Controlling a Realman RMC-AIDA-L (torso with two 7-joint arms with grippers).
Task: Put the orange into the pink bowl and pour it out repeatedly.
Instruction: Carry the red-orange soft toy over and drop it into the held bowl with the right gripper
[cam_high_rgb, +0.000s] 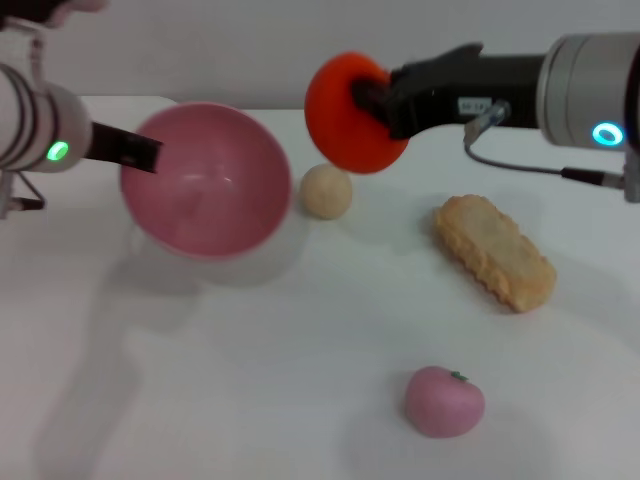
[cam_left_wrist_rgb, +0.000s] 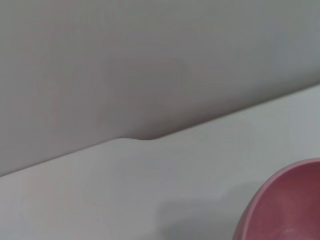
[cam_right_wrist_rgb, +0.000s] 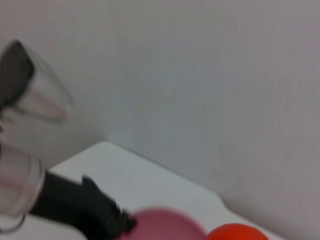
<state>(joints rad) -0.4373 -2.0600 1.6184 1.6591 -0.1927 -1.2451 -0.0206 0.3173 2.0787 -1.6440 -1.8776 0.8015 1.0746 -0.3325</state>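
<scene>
Right gripper (cam_high_rgb: 372, 108) held the orange (cam_high_rgb: 345, 115) clamped aloft just beside the tilted pink bowl (cam_high_rgb: 205, 180), itself pinched at the rim by the left gripper (cam_high_rgb: 150, 155); carrying it over the bowl's mouth before releasing seemed wise

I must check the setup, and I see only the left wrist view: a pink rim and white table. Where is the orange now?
Observer: The orange is held in the air by the right gripper, beside the pink bowl, not in it.
Operator: Who holds the bowl?
Observer: The left gripper grips its rim; the bowl is tilted with its opening toward the camera and is empty.
Operator: What else is on the table?
Observer: A beige ball just beside the bowl, a biscuit-like toy, and a small pink peach toy nearer the robot.
</scene>
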